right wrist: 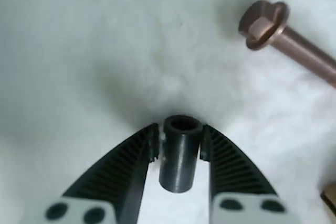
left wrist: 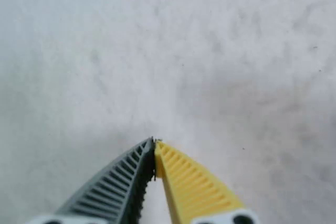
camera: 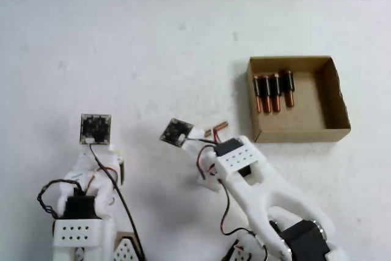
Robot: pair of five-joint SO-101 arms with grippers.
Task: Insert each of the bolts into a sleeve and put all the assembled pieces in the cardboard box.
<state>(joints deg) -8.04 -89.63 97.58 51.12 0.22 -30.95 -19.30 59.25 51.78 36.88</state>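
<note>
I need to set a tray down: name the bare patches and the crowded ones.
Bare: the table stretch from the far edge to the left end effector, left of the cardboard box. Crowded: between the box and the right end effector, shut on a sleeve beside a loose bolt.

Cameras: one fixed overhead, one per wrist.
High view: well above the table (camera: 153, 47), facing down, both arms in frame. Wrist views look along left gripper (left wrist: 154, 142) and right gripper (right wrist: 179, 129), close to the tabletop. Right wrist and high views share the bolt (right wrist: 283, 32) (camera: 217, 128) just beyond the gripped sleeve (right wrist: 180, 156).
</note>
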